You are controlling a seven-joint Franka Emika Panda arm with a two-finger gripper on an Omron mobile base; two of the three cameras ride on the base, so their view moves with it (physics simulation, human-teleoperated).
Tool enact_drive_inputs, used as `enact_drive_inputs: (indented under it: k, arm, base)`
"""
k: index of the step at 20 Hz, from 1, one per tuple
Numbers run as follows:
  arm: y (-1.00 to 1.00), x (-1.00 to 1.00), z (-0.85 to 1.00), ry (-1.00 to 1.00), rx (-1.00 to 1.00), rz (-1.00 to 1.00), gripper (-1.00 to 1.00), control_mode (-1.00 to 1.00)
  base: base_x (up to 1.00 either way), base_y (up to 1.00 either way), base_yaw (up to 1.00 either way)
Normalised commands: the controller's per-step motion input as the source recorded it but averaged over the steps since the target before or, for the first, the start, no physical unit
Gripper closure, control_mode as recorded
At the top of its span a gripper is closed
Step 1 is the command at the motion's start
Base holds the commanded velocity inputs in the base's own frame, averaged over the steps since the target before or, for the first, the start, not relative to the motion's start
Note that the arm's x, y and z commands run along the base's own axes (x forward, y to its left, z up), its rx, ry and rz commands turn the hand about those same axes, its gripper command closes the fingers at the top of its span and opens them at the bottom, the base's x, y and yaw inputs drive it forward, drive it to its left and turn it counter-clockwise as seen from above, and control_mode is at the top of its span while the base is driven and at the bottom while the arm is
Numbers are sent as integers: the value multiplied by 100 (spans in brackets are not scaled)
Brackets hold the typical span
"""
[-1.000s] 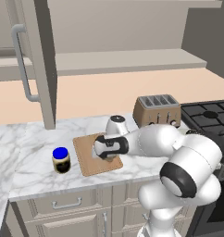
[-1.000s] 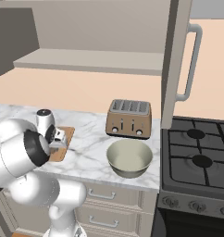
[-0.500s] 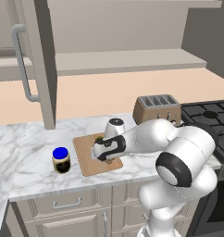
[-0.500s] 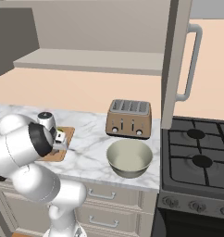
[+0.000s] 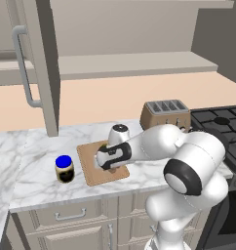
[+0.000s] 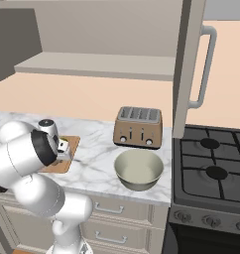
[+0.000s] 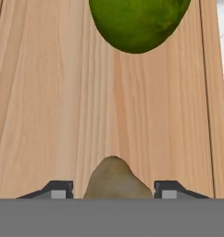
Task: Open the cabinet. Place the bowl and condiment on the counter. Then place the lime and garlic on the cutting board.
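My gripper (image 7: 115, 190) hangs low over the light wooden cutting board (image 7: 49, 102), fingers pointing down at it. The brown-grey garlic (image 7: 115, 178) rests on the board between the two fingertips, and the jaws stand open with a slim gap on the left side. The green lime (image 7: 137, 23) lies on the board just beyond it. From the base views, the hand (image 5: 109, 157) covers part of the board (image 5: 90, 173). The blue-lidded condiment jar (image 5: 64, 169) stands on the marble counter (image 5: 32, 180) left of the board. The pale grey-green bowl (image 6: 138, 168) sits on the counter (image 6: 94, 166).
A brown toaster (image 5: 165, 113) stands behind the bowl, against the wall. The open cabinet door (image 5: 37, 63) with its silver handle hangs above the counter's left part. A black gas stove (image 6: 216, 168) borders the counter on the right. Drawers run below the counter edge.
The hand has stayed low over the cutting board while the arm's elbow shifted slightly. The jar and bowl have not moved.
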Motion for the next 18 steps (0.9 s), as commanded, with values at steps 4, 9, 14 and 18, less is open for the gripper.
enact_drive_inputs:
  k: [4,9,14,18]
  arm:
    - [3,4,0,0,0,0,-100,-100]
    - [0,2,3,0,0,0,-100,-100]
    - [-24,-29,47,-1,0,0,-100,-100]
    - [-46,-62,69,-9,2,0,-100,-100]
  base:
    - [0,0,0]
    - [0,0,0]
    - [0,0,0]
    - [0,0,0]
